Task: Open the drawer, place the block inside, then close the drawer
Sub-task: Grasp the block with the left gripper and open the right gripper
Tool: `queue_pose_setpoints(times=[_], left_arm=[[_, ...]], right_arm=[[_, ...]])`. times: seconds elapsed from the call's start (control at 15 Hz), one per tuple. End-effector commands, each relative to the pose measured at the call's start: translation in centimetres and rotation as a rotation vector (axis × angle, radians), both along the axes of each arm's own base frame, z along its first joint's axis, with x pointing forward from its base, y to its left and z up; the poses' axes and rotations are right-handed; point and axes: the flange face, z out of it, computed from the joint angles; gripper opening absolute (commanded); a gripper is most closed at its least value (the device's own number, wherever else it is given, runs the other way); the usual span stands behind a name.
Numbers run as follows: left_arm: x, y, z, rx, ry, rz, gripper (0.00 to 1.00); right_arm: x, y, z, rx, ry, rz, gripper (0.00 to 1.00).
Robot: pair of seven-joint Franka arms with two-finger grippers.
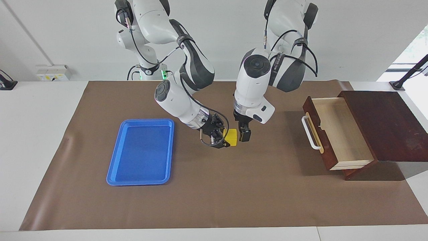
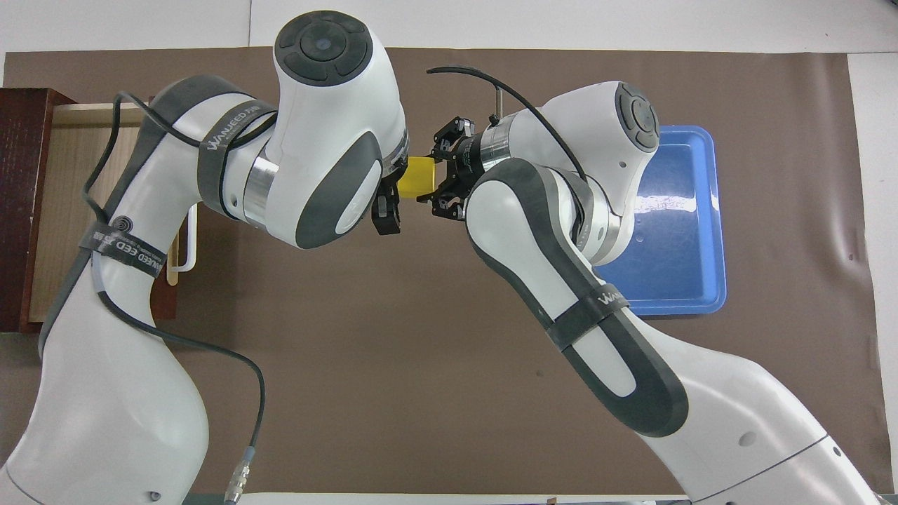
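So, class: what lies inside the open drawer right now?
The drawer shows only its bare pale wood floor in the facing view; nothing lies in it. The block is still out over the mat, held by the right gripper. Overhead, the left arm covers part of the drawer.

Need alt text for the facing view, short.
Over the brown mat, the right gripper holds a small yellow cube beside the open left gripper. The dark wooden drawer stands open, empty; a flat blue plastic tray lies nearby.

Open drawer, partly obstructed from above
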Motion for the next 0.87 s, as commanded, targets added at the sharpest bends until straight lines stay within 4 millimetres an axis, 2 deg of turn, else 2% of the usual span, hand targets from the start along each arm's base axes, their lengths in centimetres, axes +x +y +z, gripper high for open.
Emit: queue_pose_setpoints(times=[0.0,0.27,0.33,0.47,0.8], left_arm=[[1.0,0.0,1.4,-0.016,-0.047,0.027,1.0],[1.1,-0.9,0.4,-0.02,-0.057,0.033,1.0],[0.5,-1.8,0.0,-0.012,-0.055,0.017,1.0],[-0.2,-2.0,-1.1,0.021,-0.037,0.001,1.0],[-0.8,-2.4,-1.3,0.028,-0.025,-0.007,1.0]], right_arm=[[0.2,-0.1,0.0,-0.016,-0.023,0.081,0.0],[0.0,0.1,0.0,-0.016,-0.041,0.13,0.0],[-0.2,0.4,-0.2,-0.017,-0.042,0.131,0.0],[-0.2,0.4,-0.2,-0.016,-0.038,0.134,0.0],[-0.3,0.4,-0.6,-0.018,-0.036,0.129,0.0]])
